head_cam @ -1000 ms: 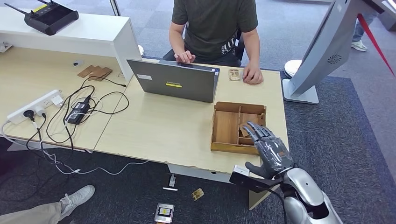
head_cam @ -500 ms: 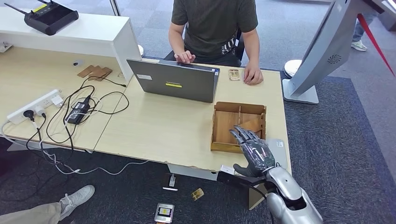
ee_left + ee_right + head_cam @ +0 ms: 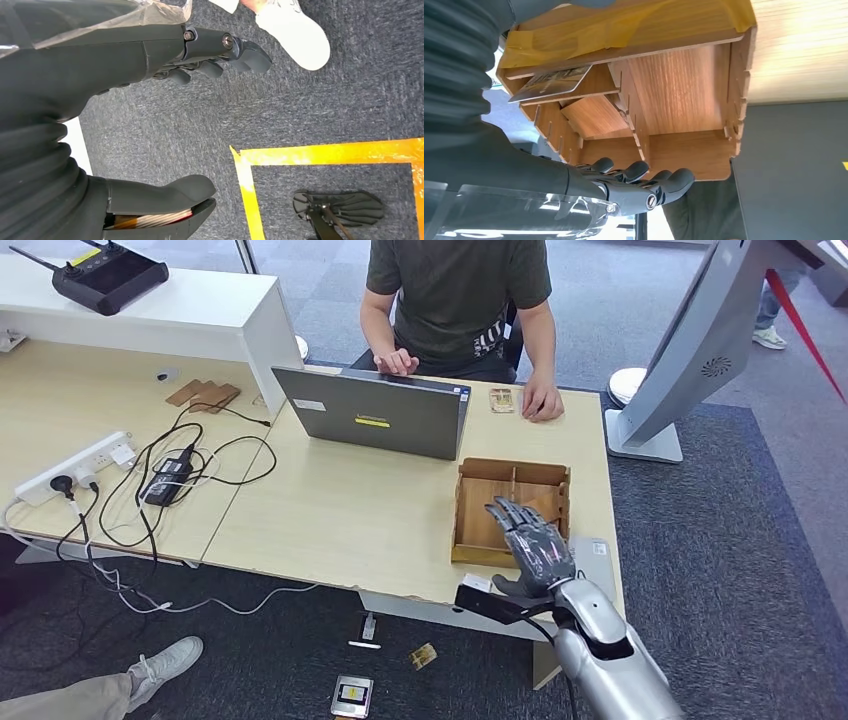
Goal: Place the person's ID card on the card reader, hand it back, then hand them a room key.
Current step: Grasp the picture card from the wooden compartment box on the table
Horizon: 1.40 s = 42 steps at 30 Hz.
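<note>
A small card (image 3: 502,400) lies on the far side of the desk, beside the person's hand (image 3: 545,402). A wooden compartment tray (image 3: 512,468) stands near the desk's right end. In the right wrist view a printed card (image 3: 555,82) lies in one compartment of this tray (image 3: 684,85). My right hand (image 3: 533,543) hovers over the tray's near edge, its fingers (image 3: 644,180) spread and holding nothing. A flat grey pad (image 3: 598,558) lies just right of the tray. My left hand (image 3: 55,100) hangs above the carpet with its fingers apart and nothing in it.
A person in a dark shirt sits behind an open laptop (image 3: 375,412). A power strip (image 3: 75,468) and tangled cables (image 3: 170,475) cover the left desk. A white kiosk base (image 3: 645,435) stands to the right. Small items lie on the floor under the desk.
My right hand has moved left along the desk's near edge, from beside the tray's right corner to over its front wall. The person and the card have stayed put.
</note>
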### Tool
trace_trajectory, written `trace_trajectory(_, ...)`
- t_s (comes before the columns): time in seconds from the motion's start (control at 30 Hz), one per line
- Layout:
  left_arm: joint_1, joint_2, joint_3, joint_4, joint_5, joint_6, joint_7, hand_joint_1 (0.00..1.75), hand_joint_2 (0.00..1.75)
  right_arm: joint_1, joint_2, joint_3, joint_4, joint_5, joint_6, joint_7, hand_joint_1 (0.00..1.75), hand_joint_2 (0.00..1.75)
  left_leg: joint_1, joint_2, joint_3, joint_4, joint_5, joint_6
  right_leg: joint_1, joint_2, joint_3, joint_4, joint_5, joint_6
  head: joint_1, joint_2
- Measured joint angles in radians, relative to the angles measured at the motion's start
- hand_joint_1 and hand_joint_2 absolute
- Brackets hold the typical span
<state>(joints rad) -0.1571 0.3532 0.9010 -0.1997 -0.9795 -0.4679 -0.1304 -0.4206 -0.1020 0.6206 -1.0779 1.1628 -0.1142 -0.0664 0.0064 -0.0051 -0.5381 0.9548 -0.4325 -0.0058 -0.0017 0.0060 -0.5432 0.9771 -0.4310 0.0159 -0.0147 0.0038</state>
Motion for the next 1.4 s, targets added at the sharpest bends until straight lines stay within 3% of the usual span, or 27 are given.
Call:
trace_trajectory(0.57, 0.0, 0.0, 0.0, 0.0, 0.003, 0.003, 0.012, 0.0, 1.75, -0.021, 0.0, -0.006, 0.053, 0.009, -0.004, 0.011, 0.0, 1.75, 0.0, 0.0, 0.0, 0.0, 0.0, 0.0, 0.0, 0.0, 0.0, 0.0, 0.0, 0.0, 0.0, 0.0)
trace_trajectory(1.4, 0.0, 0.008, 0.002, 0.0, -0.01, -0.003, 0.012, 0.0, 1.75, 0.05, -0.091, -0.056, -0.057, -0.007, 0.009, 0.042, 0.0, 1.75, 0.0, 0.0, 0.0, 0.0, 0.0, 0.0, 0.0, 0.0, 0.0, 0.0, 0.0, 0.0, 0.0, 0.0)
